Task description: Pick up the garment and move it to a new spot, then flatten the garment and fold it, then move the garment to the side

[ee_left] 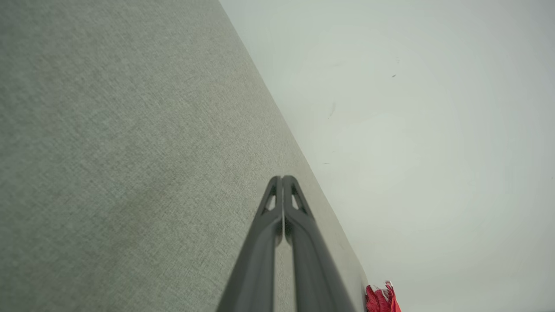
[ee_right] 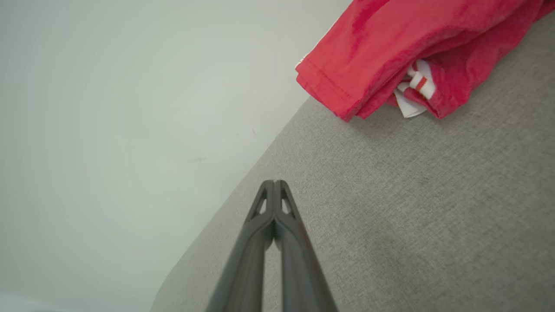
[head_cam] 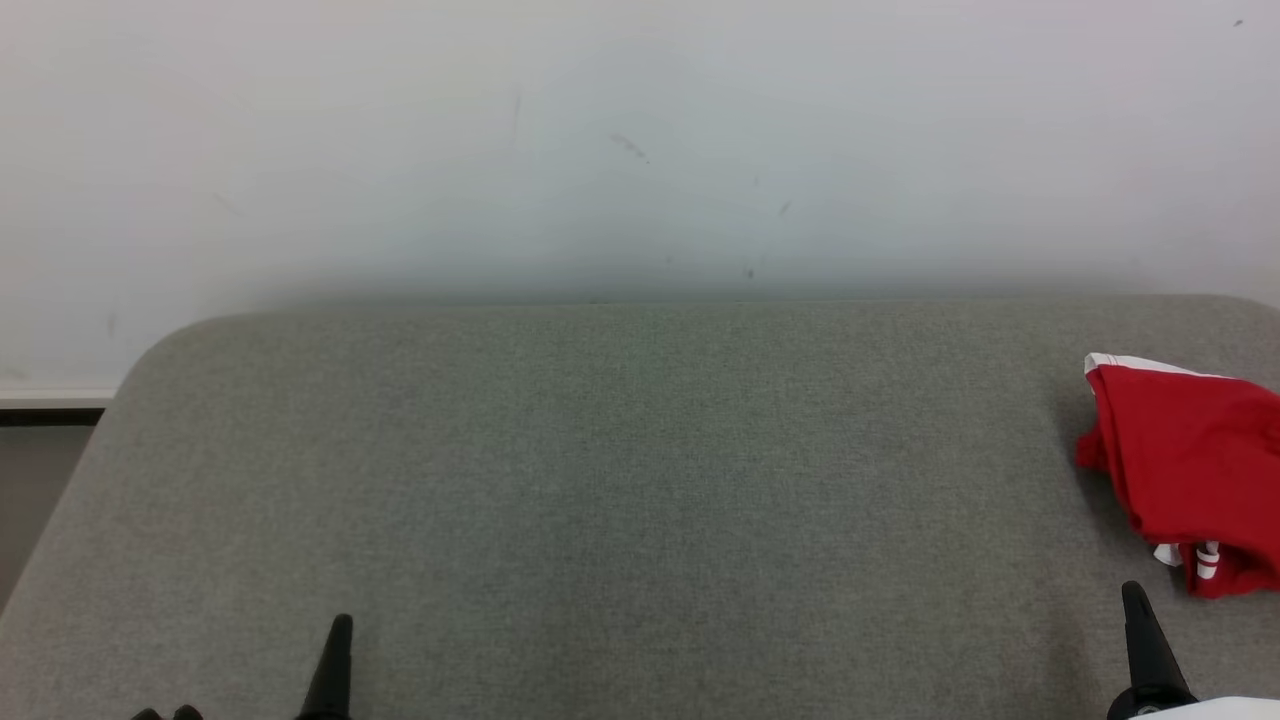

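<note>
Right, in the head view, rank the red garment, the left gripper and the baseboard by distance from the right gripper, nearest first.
1. Red garment, just ahead of the right gripper, on its right.
2. Left gripper, across the grey surface at lower left.
3. Baseboard, far left, beyond the surface's corner.

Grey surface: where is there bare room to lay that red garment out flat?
Bare: the middle and left of the grey surface, between the wall and the left gripper. Crowded: the far right, where the bunched red garment lies just beyond the right gripper.
</note>
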Controlling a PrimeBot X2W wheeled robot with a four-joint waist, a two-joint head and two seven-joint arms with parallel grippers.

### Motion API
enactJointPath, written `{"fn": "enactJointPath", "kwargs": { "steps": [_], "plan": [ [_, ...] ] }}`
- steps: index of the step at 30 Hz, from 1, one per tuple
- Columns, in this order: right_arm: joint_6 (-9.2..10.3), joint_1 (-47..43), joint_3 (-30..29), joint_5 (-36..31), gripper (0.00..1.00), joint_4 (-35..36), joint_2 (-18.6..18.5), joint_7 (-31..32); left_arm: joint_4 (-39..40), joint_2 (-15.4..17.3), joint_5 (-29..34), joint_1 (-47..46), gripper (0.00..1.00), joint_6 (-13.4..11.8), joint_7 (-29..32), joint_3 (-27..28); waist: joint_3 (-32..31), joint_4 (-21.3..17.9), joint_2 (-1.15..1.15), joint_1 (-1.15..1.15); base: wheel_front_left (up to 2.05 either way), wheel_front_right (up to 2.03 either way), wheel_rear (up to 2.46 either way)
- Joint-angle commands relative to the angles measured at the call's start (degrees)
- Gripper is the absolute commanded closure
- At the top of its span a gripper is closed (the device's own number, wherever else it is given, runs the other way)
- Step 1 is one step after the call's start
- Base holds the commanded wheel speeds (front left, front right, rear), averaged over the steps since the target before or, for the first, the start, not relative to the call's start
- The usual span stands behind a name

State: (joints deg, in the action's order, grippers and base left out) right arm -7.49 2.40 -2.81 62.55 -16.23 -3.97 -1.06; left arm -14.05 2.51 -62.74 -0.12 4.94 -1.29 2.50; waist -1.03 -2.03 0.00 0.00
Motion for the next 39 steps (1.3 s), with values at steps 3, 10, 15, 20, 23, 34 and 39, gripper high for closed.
{"fn": "enactJointPath", "kwargs": {
  "steps": [3, 10, 15, 20, 23, 34, 39],
  "plan": [
    [0.0, 1.52, -0.6, 2.32, 1.0, 0.89, -0.26, 0.55, 0.45, 0.36, -2.49, -1.43, 1.0, 0.45, 0.62, 0.46, 0.05, 0.08, 0.0, 0.0, 0.0, 0.0, 0.0],
    [0.0, 1.82, -1.04, 6.29, 1.0, 1.08, -0.04, 1.57, 0.39, 0.39, -6.36, -2.16, 1.0, 0.79, 1.71, 1.02, 0.18, 0.31, 0.0, 0.0, 0.0, 0.0, 0.0],
    [0.0, 2.15, -1.37, 9.01, 1.0, 1.23, 0.1, 2.24, 0.35, 0.41, -9.17, -2.63, 1.0, 1.0, 2.38, 1.4, 0.28, 0.47, 0.0, 0.0, 0.0, 0.0, 0.0],
    [0.0, 2.45, -1.7, 11.7, 1.0, 1.37, 0.22, 2.94, 0.31, 0.43, -11.57, -3.15, 1.0, 1.19, 3.09, 1.77, 0.37, 0.63, 0.0, 0.0, 0.0, 0.0, 0.0],
    [0.0, 2.58, -1.91, 13.08, 1.0, 1.44, 0.3, 3.36, 0.29, 0.44, -13.2, -3.43, 1.0, 1.31, 3.46, 1.95, 0.43, 0.73, 0.0, 0.0, 0.0, 0.0, 0.0],
    [-0.01, 3.01, -2.52, 18.38, 1.0, 1.71, 0.58, 4.65, 0.2, 0.48, -18.18, -4.36, 1.0, 1.76, 4.88, 2.6, 0.64, 1.08, 0.0, 0.0, 0.0, 0.0, 0.0],
    [-0.01, 3.32, -2.75, 20.46, 1.0, 1.87, 0.69, 5.26, 0.16, 0.49, -20.49, -4.8, 1.0, 1.96, 5.44, 2.93, 0.74, 1.24, 0.0, 0.0, 0.0, 0.0, 0.0]
  ]
}}
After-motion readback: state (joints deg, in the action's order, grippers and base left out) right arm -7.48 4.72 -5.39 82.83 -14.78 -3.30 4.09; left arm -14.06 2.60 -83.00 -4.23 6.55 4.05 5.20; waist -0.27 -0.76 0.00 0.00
